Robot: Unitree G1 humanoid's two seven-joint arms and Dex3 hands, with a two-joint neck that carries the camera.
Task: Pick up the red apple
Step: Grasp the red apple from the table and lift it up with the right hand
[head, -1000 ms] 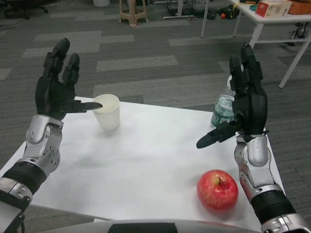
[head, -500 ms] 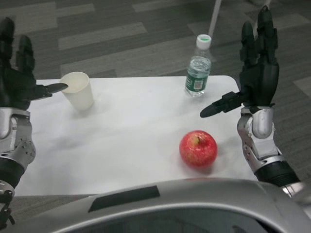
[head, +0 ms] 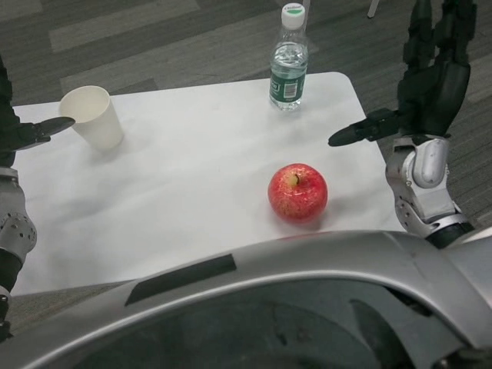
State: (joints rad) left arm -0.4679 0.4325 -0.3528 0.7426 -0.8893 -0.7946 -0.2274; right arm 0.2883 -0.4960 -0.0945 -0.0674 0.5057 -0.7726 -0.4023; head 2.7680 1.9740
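The red apple sits on the white counter, near its front edge and toward the right side, stem upward, with a yellowish patch around the stem and a faint shadow beneath it. Nothing touches it. The right robot hand is raised above the counter's right edge, well apart from the apple and higher than it; its fingers point upward, the thumb juts out toward the counter's middle, and it holds nothing. Below it the silver right forearm runs down past the front right corner. A clear plastic water bottle with a white cap and a green label stands upright near the far edge, close to the far right corner, well behind the apple. A white paper cup stands upright near the far left corner, its mouth open to the top. The left robot hand is cut off by the picture's left border at the counter's left edge; only a dark part and one outstretched digit show, the tip lying just beside the cup's rim, so I cannot tell whether that hand is wide or closed. Grey patterned carpet lies beyond the far edge.
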